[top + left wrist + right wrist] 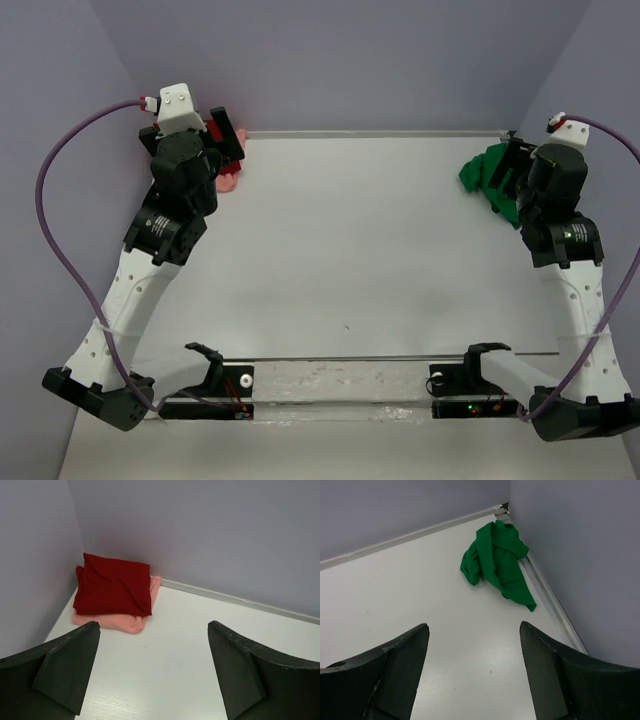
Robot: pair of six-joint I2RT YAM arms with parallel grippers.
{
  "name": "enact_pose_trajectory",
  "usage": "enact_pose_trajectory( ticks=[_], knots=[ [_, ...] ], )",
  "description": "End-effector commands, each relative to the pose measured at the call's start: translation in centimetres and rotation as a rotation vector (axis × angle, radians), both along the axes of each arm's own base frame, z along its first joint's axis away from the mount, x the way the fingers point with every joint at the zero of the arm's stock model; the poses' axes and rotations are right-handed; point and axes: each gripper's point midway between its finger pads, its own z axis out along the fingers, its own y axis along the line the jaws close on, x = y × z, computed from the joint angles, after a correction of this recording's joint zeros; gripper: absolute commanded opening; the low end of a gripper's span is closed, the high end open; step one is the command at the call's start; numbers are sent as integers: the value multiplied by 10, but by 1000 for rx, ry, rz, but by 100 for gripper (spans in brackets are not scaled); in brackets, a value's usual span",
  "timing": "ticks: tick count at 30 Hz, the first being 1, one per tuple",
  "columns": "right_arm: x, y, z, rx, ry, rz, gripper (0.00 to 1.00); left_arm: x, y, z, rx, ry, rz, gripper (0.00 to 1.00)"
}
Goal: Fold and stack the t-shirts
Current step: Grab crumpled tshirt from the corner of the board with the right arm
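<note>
- Up close, in the left wrist view, the left tool (152, 626) stands spread wide, with only the bare white surface (170, 650) between its fingers (70, 665).
- Ahead of it, in the far left corner where the purple walls (200, 530) meet, the dark red t-shirt (114, 585) lies folded flat on top of the salmon pink t-shirt (131, 622), whose edge shows along the front and right side.
- In the right wrist view, the right tool (474, 626) is likewise wide open and holds nothing.
- The bright green t-shirt (497, 562) lies crumpled in the far right corner, one end trailing along the foot of the right wall (570, 555), apart from the tool.
- From above, the left arm (160, 240) and the right arm (565, 250) each reach to their own far corner, well apart. The wrists hide most of both tools there; the right one is high above the table.
</note>
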Motion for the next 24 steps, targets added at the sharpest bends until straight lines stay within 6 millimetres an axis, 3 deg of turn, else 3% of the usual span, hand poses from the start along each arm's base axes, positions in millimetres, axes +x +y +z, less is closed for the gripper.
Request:
enact_pose_trajectory(
  ticks=[1,3,5,6,9,10,11,12,13,14,16,17,19,20,21,23,24],
  knots=[
    [9,-4,2,2,-13,-37,77,-3,2,21,-39,-65,4,99],
    [17,-17,1,-32,11,-116,72,-3,1,23,-42,-68,-3,99],
    [39,-32,-19,-60,99,-170,67,-3,1,25,-50,-73,-6,99],
    [49,-35,-14,-50,104,-171,60,-2,0,24,-51,-71,-12,99],
    [74,-49,-28,-6,161,-200,39,-2,-2,22,-53,-66,-21,99],
    [89,-55,-41,41,192,-192,33,-3,-3,21,-51,-65,-27,99],
    [97,-58,-29,62,159,-181,33,-3,-4,19,-49,-61,-30,99],
    [111,-58,-37,92,170,-148,34,-4,-4,20,-51,-64,-33,99],
    [116,-67,-34,103,160,-159,44,-4,-4,18,-50,-61,-38,99],
    [123,-70,-20,108,128,-149,46,-5,-5,19,-57,-67,-42,99],
    [138,-72,-24,127,141,-118,50,-5,-6,17,-58,-67,-51,99],
    [152,-78,-43,144,177,-126,52,-5,-7,16,-59,-66,-56,99],
    [167,-79,-47,172,176,-98,52,-5,-9,16,-65,-65,-63,99],
    [179,-83,-65,191,209,-89,51,-5,-9,17,-69,-67,-65,99],
    [188,-80,-64,200,202,-64,50,-5,-11,17,-73,-70,-76,99],
    [201,-72,-80,233,229,-8,46,-5,-15,17,-78,-70,-95,99],
    [210,-71,-97,245,261,6,45,-6,-15,17,-80,-70,-99,99]
  ],
)
